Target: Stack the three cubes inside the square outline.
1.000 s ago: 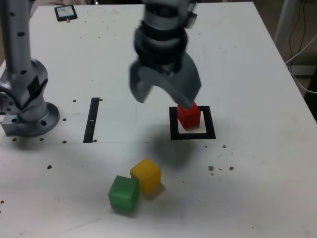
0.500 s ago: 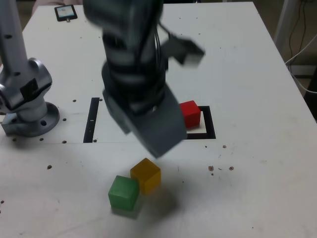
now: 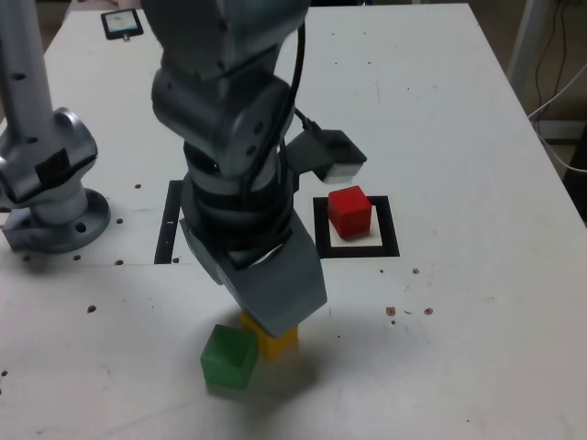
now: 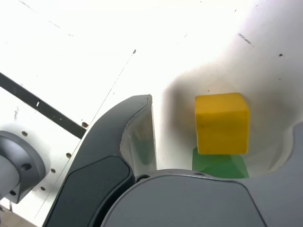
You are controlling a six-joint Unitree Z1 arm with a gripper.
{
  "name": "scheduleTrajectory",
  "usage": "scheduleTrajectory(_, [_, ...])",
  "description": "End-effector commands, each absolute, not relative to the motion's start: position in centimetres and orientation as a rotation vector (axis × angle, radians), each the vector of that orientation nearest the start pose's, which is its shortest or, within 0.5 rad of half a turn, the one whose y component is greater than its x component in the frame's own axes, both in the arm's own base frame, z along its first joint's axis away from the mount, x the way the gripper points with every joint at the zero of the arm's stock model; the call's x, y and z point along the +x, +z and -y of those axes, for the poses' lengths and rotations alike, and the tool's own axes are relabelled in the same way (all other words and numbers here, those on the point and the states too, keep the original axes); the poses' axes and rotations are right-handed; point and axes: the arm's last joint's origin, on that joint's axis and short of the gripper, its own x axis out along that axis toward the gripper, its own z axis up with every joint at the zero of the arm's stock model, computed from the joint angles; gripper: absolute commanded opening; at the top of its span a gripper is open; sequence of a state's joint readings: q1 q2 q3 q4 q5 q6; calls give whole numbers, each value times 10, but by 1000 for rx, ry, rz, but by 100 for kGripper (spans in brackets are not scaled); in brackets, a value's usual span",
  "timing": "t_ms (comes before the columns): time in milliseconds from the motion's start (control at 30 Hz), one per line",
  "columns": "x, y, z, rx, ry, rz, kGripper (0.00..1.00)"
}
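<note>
Because the green cube (image 3: pixel 227 357) is touching the yellow cube (image 4: pixel 221 123), it could be knocked when the gripper's (image 4: pixel 222 127) wide-spread fingers (image 4: pixel 135 137) are closed.

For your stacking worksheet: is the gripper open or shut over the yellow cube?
Open. In the wrist view the gripper has its jaws spread, with the yellow cube between them and a gap beside it.

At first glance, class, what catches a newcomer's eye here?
The big grey gripper looms over the yellow cube, jaws open around it, with the green cube touching alongside. The red cube sits alone in the square outline, towards the exterior view's right.
</note>
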State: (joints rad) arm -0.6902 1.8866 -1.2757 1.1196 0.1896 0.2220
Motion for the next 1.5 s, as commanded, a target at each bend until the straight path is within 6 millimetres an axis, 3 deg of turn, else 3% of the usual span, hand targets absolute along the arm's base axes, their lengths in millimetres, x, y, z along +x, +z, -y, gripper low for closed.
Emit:
scheduleTrajectory(0, [239, 239, 186, 913, -555, -1546, 90])
scheduleTrajectory(700, [252, 221, 197, 906, -572, -1547, 75])
scheduleTrajectory(967, [252, 220, 198, 912, -570, -1556, 62])
scheduleTrajectory(1200, [254, 221, 199, 908, -559, -1545, 35])
scheduleTrajectory(1467, [256, 220, 200, 905, -555, -1543, 27])
